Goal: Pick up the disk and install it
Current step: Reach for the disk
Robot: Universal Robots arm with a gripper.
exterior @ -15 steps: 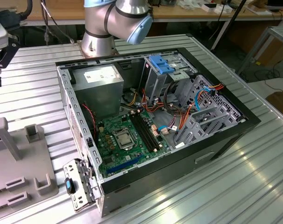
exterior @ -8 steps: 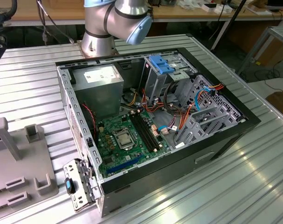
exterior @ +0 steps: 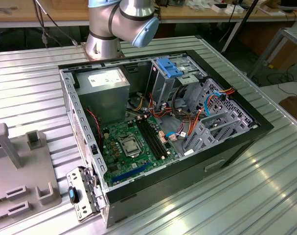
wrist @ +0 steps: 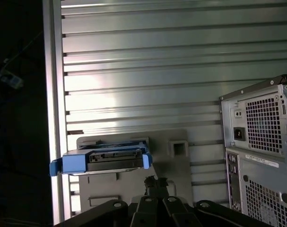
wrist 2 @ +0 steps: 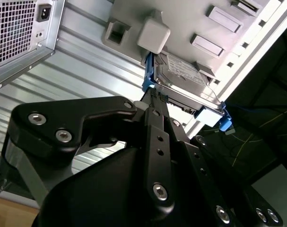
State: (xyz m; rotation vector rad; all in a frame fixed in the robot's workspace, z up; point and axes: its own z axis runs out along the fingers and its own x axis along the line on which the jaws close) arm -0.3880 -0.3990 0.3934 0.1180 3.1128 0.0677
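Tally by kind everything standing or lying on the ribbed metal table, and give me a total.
Disk: 1
Open computer case: 1
Grey holder under the disk: 1
Robot arm: 1
Total: 4

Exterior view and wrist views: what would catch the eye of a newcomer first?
In the exterior view, the open black computer case lies on the ribbed metal table, its green motherboard exposed. In both wrist views, the flat grey disk in a bright blue carrier stands out against the pale grey fixture, with the black tool close to its edge.
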